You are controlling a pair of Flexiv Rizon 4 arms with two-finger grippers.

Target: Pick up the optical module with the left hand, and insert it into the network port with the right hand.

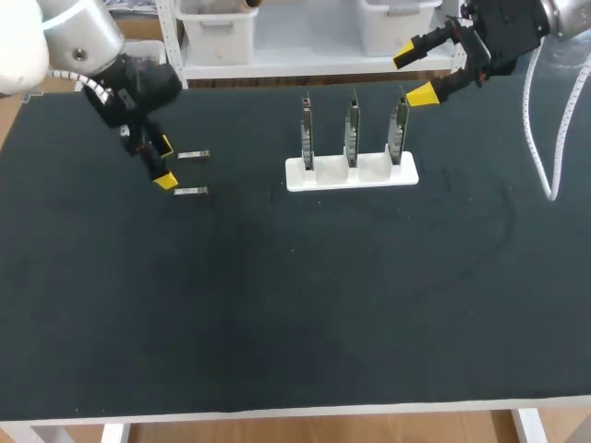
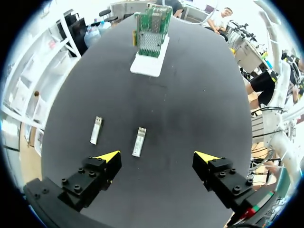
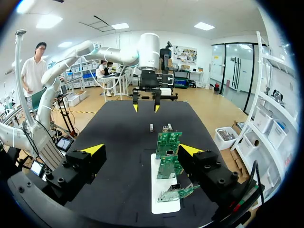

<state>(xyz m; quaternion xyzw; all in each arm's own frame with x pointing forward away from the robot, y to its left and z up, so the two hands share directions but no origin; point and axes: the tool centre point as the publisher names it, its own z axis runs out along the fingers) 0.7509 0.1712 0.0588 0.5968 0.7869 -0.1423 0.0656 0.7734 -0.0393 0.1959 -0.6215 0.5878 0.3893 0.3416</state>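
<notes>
We find the left claw point(image 2: 156, 156) released above the counter point(image 2: 199, 104), touching nothing. One optical module point(image 2: 139, 141) lies flat just ahead of it, in line with the gap between its fingers. A second module point(image 2: 96, 130) lies beside the first, outside that gap. The right claw point(image 1: 415, 76) hangs released over the white stand point(image 1: 351, 173) holding three upright cards point(image 1: 351, 125). We can make out the network port on at least one card.
</notes>
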